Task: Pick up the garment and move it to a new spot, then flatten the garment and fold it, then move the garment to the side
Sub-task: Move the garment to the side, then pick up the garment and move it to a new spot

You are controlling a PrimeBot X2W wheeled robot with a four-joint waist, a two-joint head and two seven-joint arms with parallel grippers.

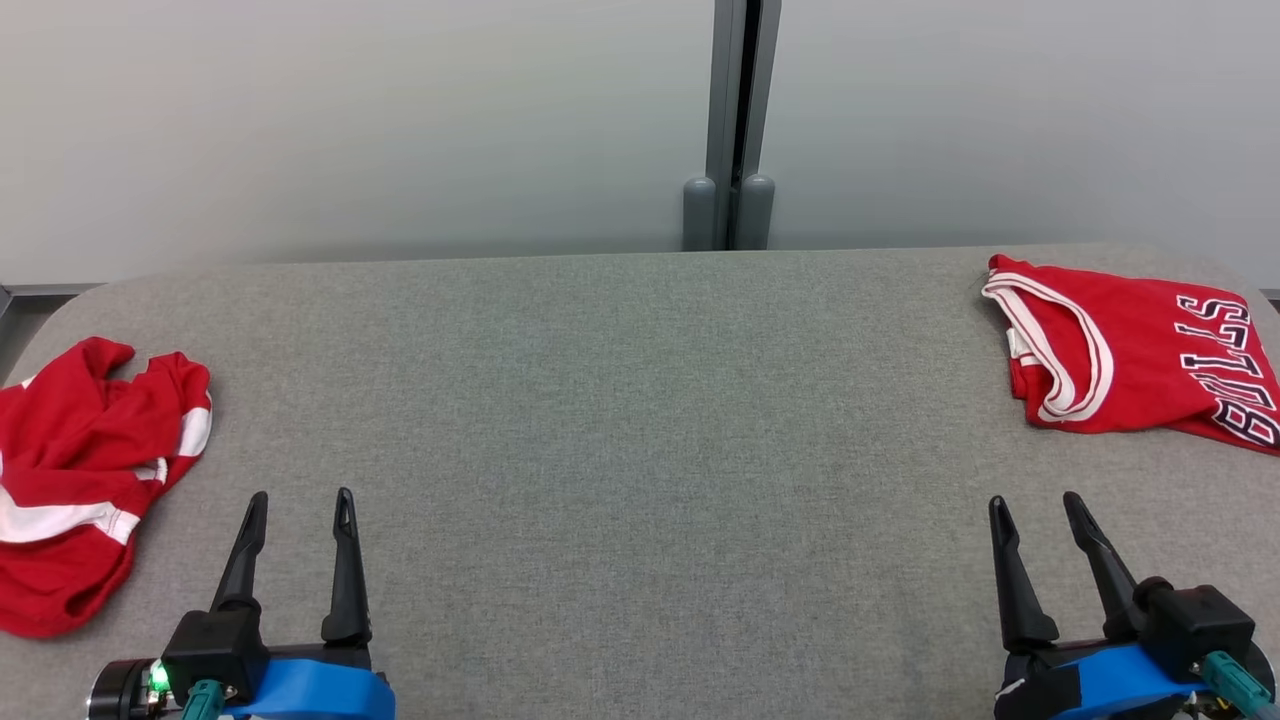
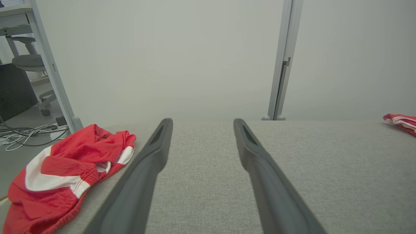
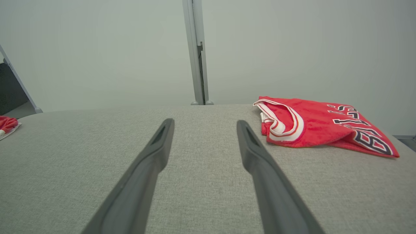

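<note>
Pickup start: left claw [image 1: 302, 497] and right claw [image 1: 1035, 500] both spread, empty; crumpled red-and-white fabric garment [image 1: 80, 480] lies left of left claw, probably best pinched on a raised fold.

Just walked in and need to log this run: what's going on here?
Nothing is being handled. The left gripper and right gripper hover open and empty over the grey fabric-covered table. A crumpled red-and-white garment lies at its left edge; a red jersey with white trim and lettering lies at the far right.
</note>
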